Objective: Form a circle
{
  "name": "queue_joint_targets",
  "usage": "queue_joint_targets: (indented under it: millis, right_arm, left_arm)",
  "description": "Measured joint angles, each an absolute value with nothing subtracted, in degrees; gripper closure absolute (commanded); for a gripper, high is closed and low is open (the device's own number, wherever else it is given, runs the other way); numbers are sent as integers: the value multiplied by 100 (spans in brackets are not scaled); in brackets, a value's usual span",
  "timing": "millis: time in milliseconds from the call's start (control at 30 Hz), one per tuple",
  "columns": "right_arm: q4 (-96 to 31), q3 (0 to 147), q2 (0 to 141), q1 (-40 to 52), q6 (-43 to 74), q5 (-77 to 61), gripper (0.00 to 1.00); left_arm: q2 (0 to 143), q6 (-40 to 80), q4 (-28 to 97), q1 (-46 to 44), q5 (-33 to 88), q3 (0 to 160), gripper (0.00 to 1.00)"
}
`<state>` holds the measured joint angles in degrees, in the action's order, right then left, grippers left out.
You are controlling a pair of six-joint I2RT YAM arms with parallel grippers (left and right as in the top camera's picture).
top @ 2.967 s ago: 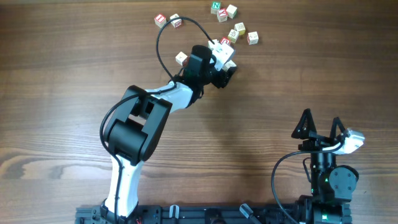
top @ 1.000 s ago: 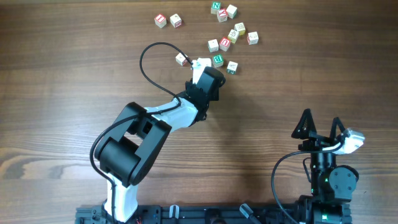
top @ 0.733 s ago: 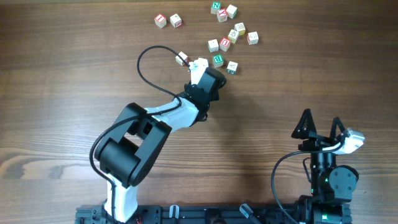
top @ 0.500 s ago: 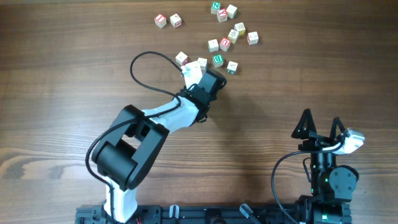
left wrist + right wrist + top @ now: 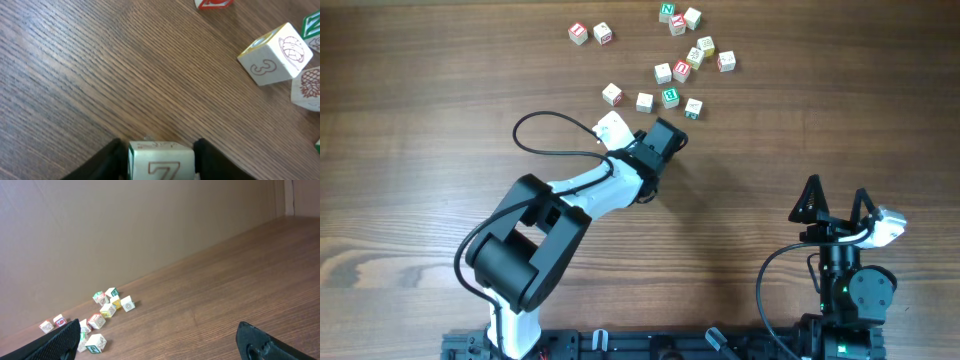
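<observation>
Overhead: the left arm (image 5: 590,185) reaches far centre, just beside an arc of four alphabet cubes (image 5: 644,101), probably the start of the circle. Scattered cubes (image 5: 705,45) lie farther off.

Left wrist: the left gripper (image 5: 161,165) brackets a cube marked 7 (image 5: 161,150). Whether it is pinching the cube, I cannot tell.

Right wrist: the right gripper (image 5: 157,325), jaws spread, idles near right.
</observation>
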<state>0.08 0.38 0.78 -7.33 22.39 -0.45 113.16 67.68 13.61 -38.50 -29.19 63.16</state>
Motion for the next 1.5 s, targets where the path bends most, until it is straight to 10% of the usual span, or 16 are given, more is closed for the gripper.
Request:
queue_joint_targets:
  millis: [667, 1100, 1300, 1500]
  right_arm:
    - [8, 38, 78, -733, 2239, -45, 0]
    - [8, 38, 78, -733, 2239, -45, 0]
    - [8, 38, 78, -733, 2239, -45, 0]
    - [8, 38, 78, -733, 2239, -45, 0]
  left_arm:
    - [10945, 7107, 1863, -3907, -2471, 6410, 60]
    - [10711, 7623, 1955, -3907, -2416, 6414, 34]
    - [10060, 7400, 1949, -3907, -2370, 6414, 83]
    - [9979, 6005, 1837, -3907, -1461, 6414, 96]
